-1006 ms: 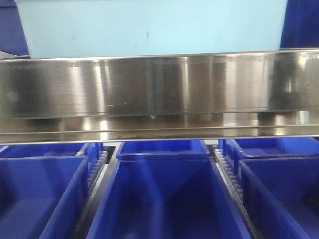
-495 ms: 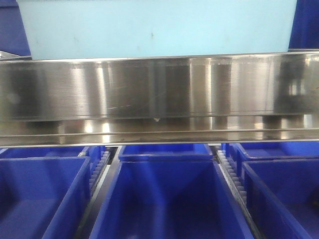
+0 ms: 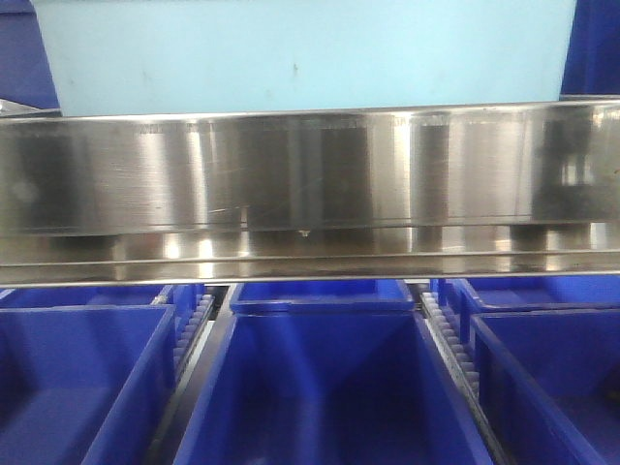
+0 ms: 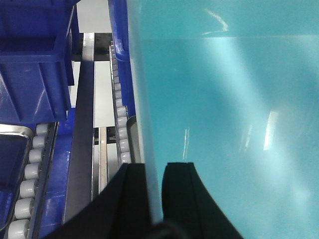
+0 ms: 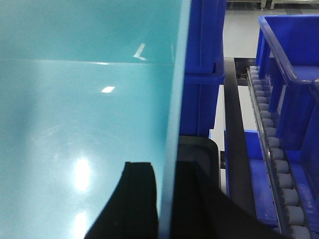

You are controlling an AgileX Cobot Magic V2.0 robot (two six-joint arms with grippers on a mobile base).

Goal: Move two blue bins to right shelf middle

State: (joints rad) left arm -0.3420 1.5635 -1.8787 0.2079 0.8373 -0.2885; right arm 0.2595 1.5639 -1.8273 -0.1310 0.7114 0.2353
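Observation:
A light blue bin [image 3: 300, 58] fills the top of the front view, its bottom hidden behind the wide shiny front rail of the right shelf middle [image 3: 310, 174]. My left gripper [image 4: 155, 169] is shut on the bin's left wall [image 4: 144, 124], one black finger outside and one inside. My right gripper [image 5: 167, 169] is shut on the bin's right wall [image 5: 174, 99] in the same way. The bin's pale turquoise inside [image 5: 84, 99] fills most of both wrist views. Whether the bin rests on the shelf cannot be told.
Below the rail stand several dark blue bins [image 3: 325, 378] in rows on the lower level, split by roller tracks [image 3: 446, 339]. More dark blue bins [image 4: 35, 55] and rollers [image 5: 271, 134] lie on both outer sides of the held bin.
Since a second ago the light blue bin has shifted slightly right and the steel rail sits a little lower in the front view. Nothing has moved in the last half second.

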